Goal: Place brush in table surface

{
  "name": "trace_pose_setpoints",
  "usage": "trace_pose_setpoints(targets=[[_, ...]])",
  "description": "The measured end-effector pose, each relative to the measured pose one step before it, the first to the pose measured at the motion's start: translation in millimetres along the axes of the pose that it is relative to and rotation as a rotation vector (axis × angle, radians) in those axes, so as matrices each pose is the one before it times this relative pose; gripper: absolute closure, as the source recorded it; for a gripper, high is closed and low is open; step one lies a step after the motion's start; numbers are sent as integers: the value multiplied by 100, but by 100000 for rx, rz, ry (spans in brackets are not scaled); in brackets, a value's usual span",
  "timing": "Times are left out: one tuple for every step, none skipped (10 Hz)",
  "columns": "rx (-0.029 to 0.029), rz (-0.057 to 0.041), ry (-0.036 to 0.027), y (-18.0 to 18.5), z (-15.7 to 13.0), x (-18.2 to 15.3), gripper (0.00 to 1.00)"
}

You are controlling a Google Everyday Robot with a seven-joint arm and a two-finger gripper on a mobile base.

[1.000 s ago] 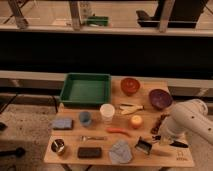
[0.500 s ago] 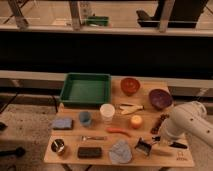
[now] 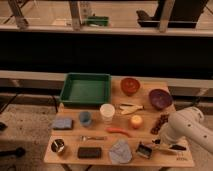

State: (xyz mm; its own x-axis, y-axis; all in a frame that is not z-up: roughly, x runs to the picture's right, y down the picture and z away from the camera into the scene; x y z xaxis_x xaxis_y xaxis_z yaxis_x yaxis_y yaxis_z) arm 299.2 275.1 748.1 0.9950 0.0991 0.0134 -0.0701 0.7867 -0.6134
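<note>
The brush (image 3: pixel 144 149), small, squat and black with a pale face, is held by my gripper just above the front right of the light wooden table surface (image 3: pixel 102 131), close to the front edge. My gripper (image 3: pixel 158 145) is at the end of the white arm (image 3: pixel 186 127), which reaches in from the right. The gripper is low over the table, holding the brush from its right side.
A green tray (image 3: pixel 86 89) stands at the back left, with a red-brown bowl (image 3: pixel 130 85) and a purple bowl (image 3: pixel 160 98) at the back right. A white cup (image 3: pixel 107 112), blue cup (image 3: pixel 85 118), orange fruit (image 3: pixel 136 121), metal cup (image 3: pixel 58 146), black block (image 3: pixel 89 152) and grey cloth (image 3: pixel 121 151) lie around.
The arm and gripper have shifted slightly down toward the front edge, with the brush held in the gripper. Nothing else on the table has moved.
</note>
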Motion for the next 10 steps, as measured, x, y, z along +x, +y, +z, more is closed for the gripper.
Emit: trace_pose_setpoints(targets=[[-306, -1211, 519, -18, 300, -77, 82], [-420, -1384, 1153, 139, 494, 64, 69], [-364, 114, 1268, 204, 357, 239, 60], [-279, 254, 814, 151, 314, 109, 51], [-93, 258, 690, 36, 285, 13, 39], [-102, 69, 375, 3, 184, -52, 31], [-88, 210, 94, 32, 148, -89, 23], [80, 271, 150, 67, 118, 48, 20], [114, 143, -80, -13, -12, -27, 20], [58, 384, -366, -64, -64, -65, 20]])
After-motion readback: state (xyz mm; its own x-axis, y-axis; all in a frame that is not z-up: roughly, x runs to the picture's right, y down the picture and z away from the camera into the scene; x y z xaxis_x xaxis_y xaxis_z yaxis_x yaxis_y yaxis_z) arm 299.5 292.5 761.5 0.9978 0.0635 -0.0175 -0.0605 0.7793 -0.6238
